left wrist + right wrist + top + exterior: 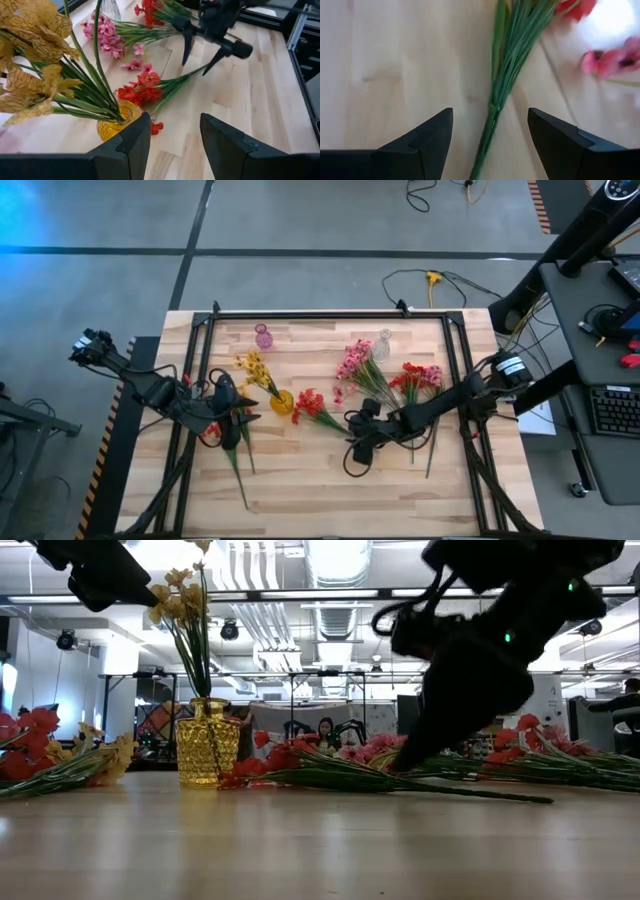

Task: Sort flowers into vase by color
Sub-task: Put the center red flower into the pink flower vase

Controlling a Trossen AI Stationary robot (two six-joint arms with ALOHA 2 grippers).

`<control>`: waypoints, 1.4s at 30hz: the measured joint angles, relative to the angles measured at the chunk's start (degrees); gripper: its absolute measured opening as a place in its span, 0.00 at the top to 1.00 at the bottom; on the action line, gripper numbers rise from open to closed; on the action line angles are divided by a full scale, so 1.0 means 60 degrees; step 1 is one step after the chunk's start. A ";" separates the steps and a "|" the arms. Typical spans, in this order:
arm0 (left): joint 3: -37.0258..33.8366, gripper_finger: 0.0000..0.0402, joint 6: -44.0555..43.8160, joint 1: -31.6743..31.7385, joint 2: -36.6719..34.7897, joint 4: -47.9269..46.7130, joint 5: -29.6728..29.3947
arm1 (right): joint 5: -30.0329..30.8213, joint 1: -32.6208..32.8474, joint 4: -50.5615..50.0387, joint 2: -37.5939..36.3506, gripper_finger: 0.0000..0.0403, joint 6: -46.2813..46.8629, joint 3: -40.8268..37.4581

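Note:
A red sprig (pixel 312 408) lies flat on the table, its green stem (pixel 496 107) running between the open fingers of my right gripper (pixel 490 111), which reaches down over it (pixel 358 432) without touching. My left gripper (pixel 174 116) hangs open beside the yellow vase (pixel 282 402), which holds yellow flowers (pixel 255 370) upright by their stems. Pink sprigs (pixel 355 365) and more red sprigs (pixel 422 378) lie toward the right side of the table. A small pink vase (pixel 263 337) and a clear vase (pixel 381 343) stand near the far edge.
More sprigs with long stems (pixel 238 455) lie under my left arm near the table's left side. A black frame (pixel 330 313) runs around the tabletop. Bare wood (pixel 300 490) lies toward the near edge. A person sits far behind the table (pixel 326 732).

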 joint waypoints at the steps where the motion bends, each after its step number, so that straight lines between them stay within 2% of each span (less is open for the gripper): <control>1: 0.0000 0.61 0.0000 0.0000 0.0000 0.0005 -0.0007 | 0.0003 0.0000 -0.0042 0.0178 0.38 0.0004 0.0030; 6: -0.0004 0.61 -0.0001 0.0000 0.0010 0.0040 -0.0008 | 0.0189 0.0004 -0.0018 0.0617 0.39 0.0043 0.0264; 10: -0.0004 0.61 0.0003 0.0000 0.0040 0.0061 -0.0011 | 0.0199 -0.0061 -0.0041 0.0664 0.45 0.0081 0.0303; 25: -0.0004 0.61 0.0003 0.0000 0.0073 0.0076 -0.0038 | 0.0277 -0.0273 -0.0095 0.0664 0.95 0.0188 0.0296; 35: -0.0005 0.61 0.0007 0.0000 0.0023 0.0069 -0.0233 | 0.0328 -0.0321 -0.0322 -0.0068 0.96 0.0641 0.0282; 42: -0.0005 0.61 0.0038 -0.0057 -0.0171 0.0113 0.0025 | 0.1558 -0.0381 -0.1032 -0.1398 0.97 0.0668 0.0278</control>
